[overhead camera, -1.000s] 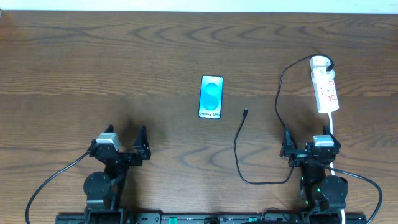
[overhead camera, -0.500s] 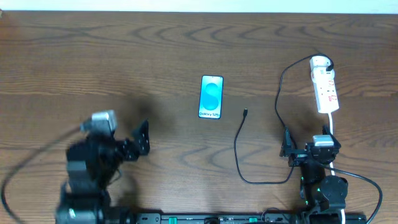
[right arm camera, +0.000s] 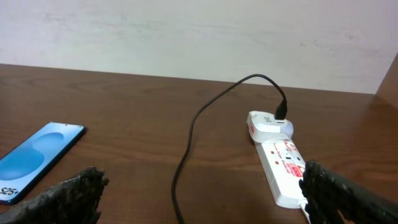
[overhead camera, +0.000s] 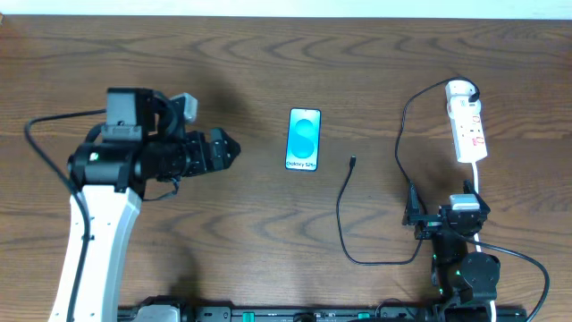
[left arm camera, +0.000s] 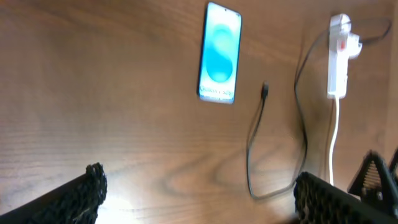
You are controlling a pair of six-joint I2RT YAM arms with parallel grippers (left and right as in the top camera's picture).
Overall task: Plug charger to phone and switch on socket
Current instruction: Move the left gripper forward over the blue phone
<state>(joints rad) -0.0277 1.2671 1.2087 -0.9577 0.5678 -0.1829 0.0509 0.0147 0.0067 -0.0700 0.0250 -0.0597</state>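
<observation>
Left tool (overhead camera: 223,150) wide open, empty, left of phone (overhead camera: 304,139); right tool (right arm camera: 202,179) open, empty; suggest pinching charger (overhead camera: 338,210) just behind tip, keeping it level with bench (overhead camera: 179,72).

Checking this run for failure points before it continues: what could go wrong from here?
1. The connector tip is tiny and lies flat beside the phone; the open left gripper might miss it or nudge the phone.
2. The charger cable loops close by the right gripper; that arm could snag it and tug the socket.
</observation>
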